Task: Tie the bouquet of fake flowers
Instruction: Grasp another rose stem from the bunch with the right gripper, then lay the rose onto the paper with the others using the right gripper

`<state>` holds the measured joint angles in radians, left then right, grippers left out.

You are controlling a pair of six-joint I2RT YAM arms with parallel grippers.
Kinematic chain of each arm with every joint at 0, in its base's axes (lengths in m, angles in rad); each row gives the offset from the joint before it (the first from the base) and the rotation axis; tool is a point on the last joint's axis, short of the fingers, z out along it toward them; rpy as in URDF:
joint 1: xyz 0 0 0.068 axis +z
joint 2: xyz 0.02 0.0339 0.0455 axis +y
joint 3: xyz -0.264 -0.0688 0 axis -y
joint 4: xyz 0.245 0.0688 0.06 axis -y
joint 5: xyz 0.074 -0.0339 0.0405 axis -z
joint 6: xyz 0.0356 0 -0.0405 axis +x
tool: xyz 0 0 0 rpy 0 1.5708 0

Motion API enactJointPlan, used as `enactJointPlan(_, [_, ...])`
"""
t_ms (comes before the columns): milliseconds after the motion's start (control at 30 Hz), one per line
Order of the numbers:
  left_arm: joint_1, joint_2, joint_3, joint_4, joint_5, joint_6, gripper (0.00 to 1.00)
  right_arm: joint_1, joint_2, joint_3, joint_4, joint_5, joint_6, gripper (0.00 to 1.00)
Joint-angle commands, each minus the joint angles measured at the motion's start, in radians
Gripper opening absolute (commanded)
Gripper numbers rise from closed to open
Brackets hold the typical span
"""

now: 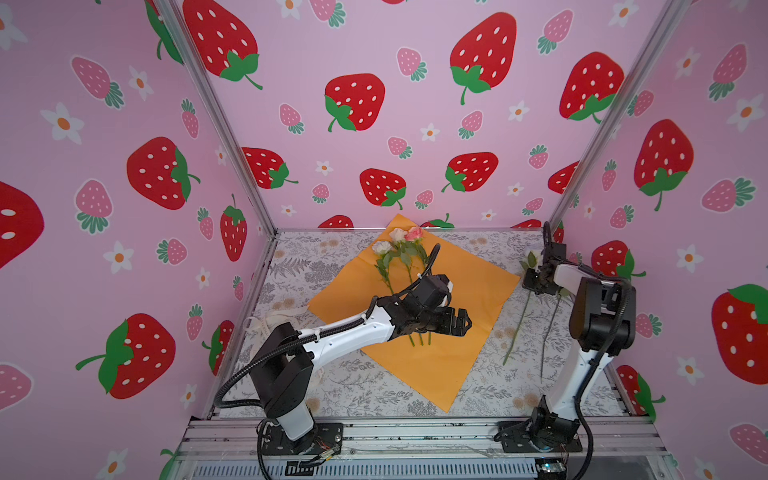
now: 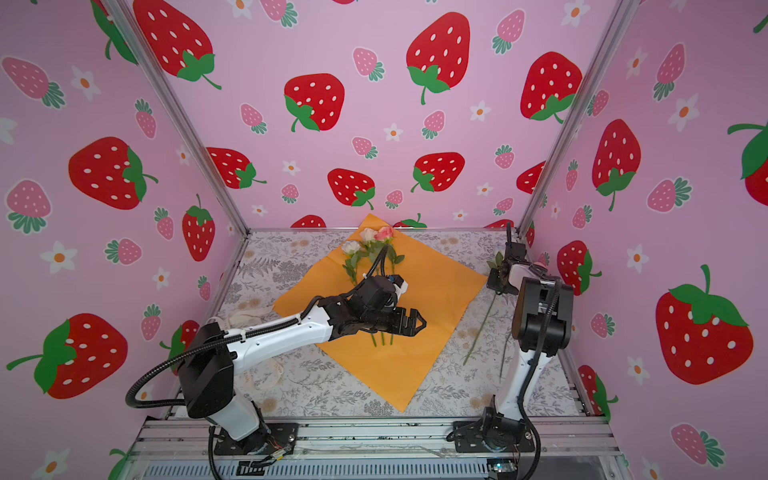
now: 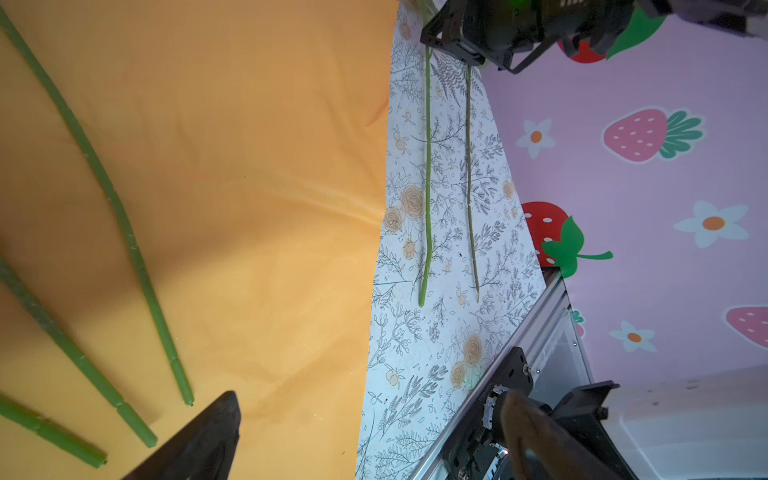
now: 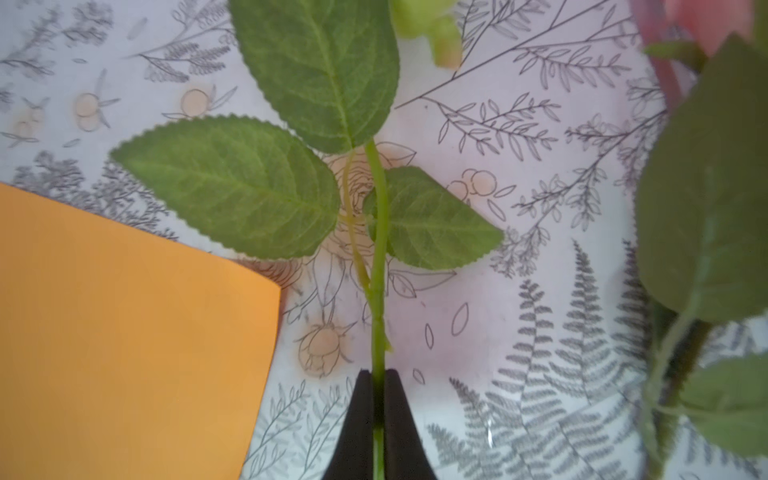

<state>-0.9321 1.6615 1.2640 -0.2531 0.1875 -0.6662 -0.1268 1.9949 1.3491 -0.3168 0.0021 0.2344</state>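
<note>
3 roses, 2 white + 1 pink, green stems fanned on flat orange paper. L gripper wide open over them; R gripper pinches leafy stem off-paper.

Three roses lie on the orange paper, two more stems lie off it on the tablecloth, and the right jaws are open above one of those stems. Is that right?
One slip: the right jaws are shut on that stem, as the right wrist view shows. The rest holds: three roses on the orange paper, two stems off it on the tablecloth.
</note>
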Motion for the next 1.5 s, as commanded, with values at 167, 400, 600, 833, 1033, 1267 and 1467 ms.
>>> enactJointPlan(167, [0.107,-0.287,-0.157,-0.113,-0.234,0.076,0.99,0.018,-0.306,-0.073,0.023,-0.119,0.048,0.00])
enactJointPlan(400, [0.248,-0.542,-0.321,-0.155,-0.296,0.020,0.99,0.241,-0.384,-0.211,0.259,-0.484,0.262,0.00])
enactJointPlan(600, [0.343,-0.699,-0.424,-0.196,-0.282,-0.023,0.99,0.536,-0.199,-0.017,0.215,-0.417,0.274,0.01])
enactJointPlan(833, [0.380,-0.817,-0.494,-0.240,-0.248,-0.043,0.99,0.703,0.084,0.356,0.039,-0.281,0.238,0.02])
enactJointPlan(1033, [0.382,-0.847,-0.527,-0.250,-0.240,-0.064,0.99,0.732,0.309,0.686,-0.160,-0.223,0.212,0.03])
enactJointPlan(1267, [0.385,-0.834,-0.523,-0.239,-0.240,-0.056,0.99,0.757,0.422,0.765,-0.148,-0.217,0.262,0.04])
enactJointPlan(1467, [0.387,-0.801,-0.508,-0.241,-0.222,-0.032,0.99,0.761,0.474,0.787,-0.138,-0.199,0.257,0.15])
